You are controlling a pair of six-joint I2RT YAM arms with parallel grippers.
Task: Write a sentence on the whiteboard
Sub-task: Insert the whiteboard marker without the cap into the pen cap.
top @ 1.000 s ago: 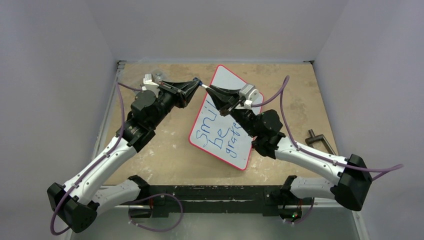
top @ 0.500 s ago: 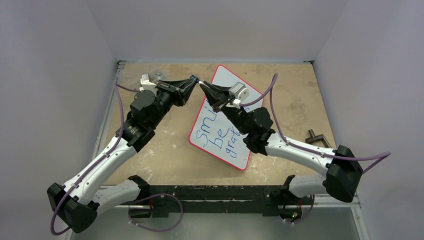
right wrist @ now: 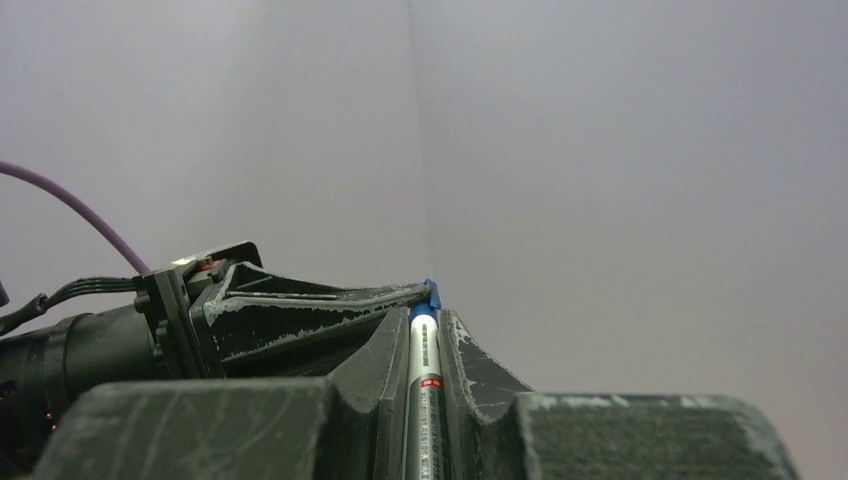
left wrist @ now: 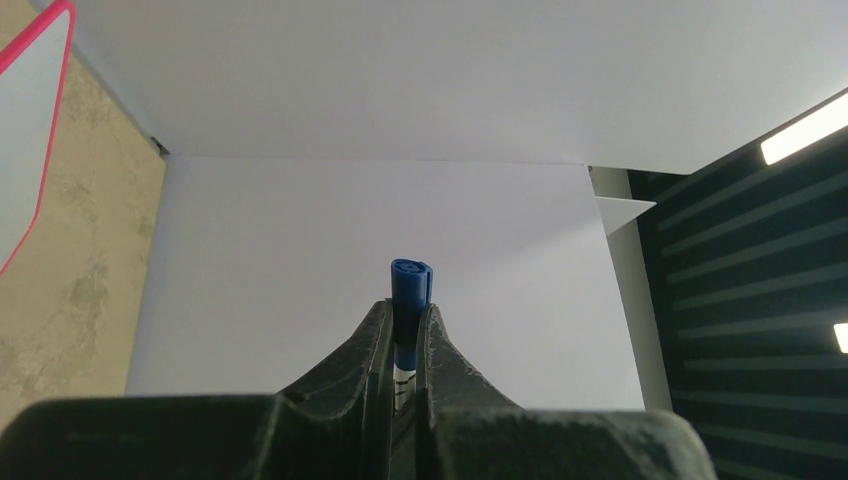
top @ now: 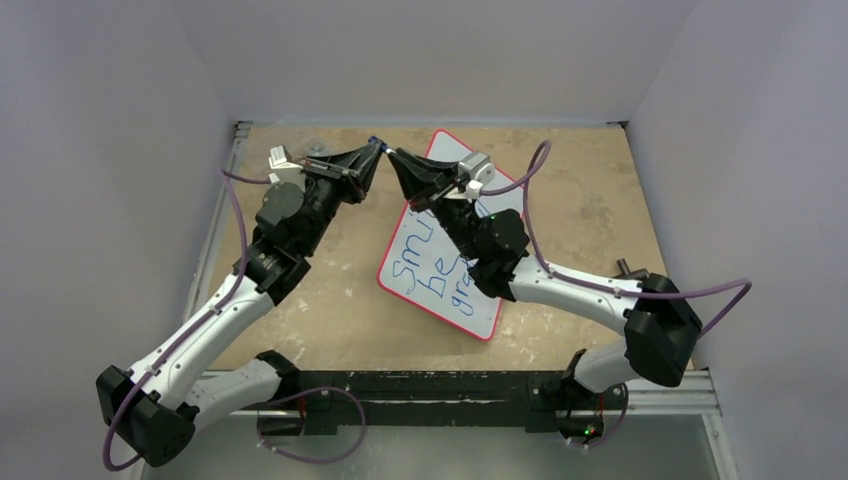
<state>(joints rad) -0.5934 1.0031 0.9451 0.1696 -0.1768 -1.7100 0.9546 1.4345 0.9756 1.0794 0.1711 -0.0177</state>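
The whiteboard (top: 485, 318), white with a red rim, lies tilted on the table; one corner of it also shows in the left wrist view (left wrist: 25, 130). The sentence (top: 430, 270) is in blue, with "smil", "be" and "gra" legible and the rest hidden under my right arm. Both grippers meet tip to tip above the table's far side, left of the board's top corner. My right gripper (top: 392, 157) (right wrist: 423, 312) is shut on a marker's grey barrel (right wrist: 424, 390). My left gripper (top: 375, 148) (left wrist: 405, 305) is shut on the marker's blue cap (left wrist: 412, 280), crossing in from the left.
A black clamp (top: 630, 268) lies at the table's right side, partly behind my right arm. White walls close in the table on three sides. Bare wooden table (top: 340, 300) lies left of the board. The arms' bases sit on a black rail (top: 430, 385).
Both grippers, still joined at the marker, have shifted left and toward the back wall. My right arm has swung left, its elbow coming in closer to the board.
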